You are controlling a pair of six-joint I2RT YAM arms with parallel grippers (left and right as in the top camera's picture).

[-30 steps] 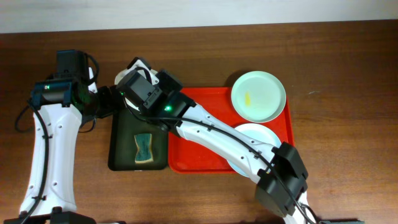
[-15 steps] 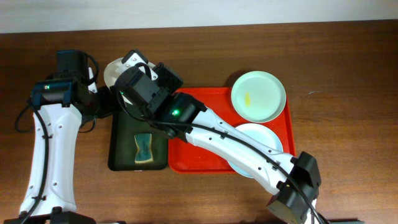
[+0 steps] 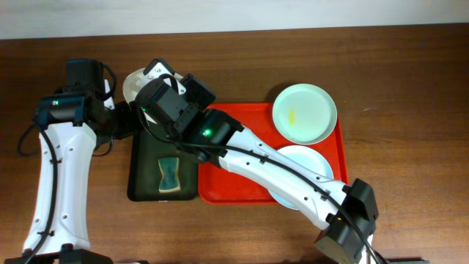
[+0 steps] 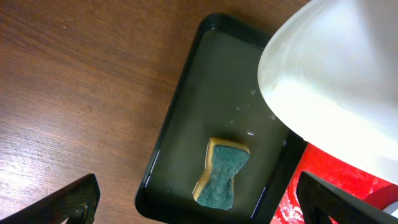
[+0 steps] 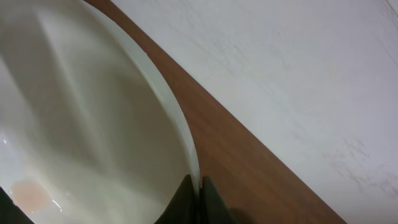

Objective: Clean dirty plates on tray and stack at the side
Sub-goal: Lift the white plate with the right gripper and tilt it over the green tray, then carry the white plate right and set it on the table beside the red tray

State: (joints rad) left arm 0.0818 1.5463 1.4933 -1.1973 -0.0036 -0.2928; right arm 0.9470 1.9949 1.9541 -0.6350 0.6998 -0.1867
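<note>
Right gripper (image 5: 199,186), jaws clamped on the round white plate (image 3: 134,81) rim, is lifting it above the top end of the dark green tray (image 3: 144,158); stacking likely next. Left gripper (image 4: 200,204) jaws apart, empty.

Even, bright light is falling from above in the overhead view, leaving only soft shadows beside the arms (image 3: 264,158) on the worktop (image 3: 410,66). In the left wrist view the white plate (image 4: 336,81) is blooming nearly featureless and out of focus at upper right, while the green tray (image 4: 186,124) is glinting faintly. In the right wrist view that plate is showing soft streaks of glare.
</note>
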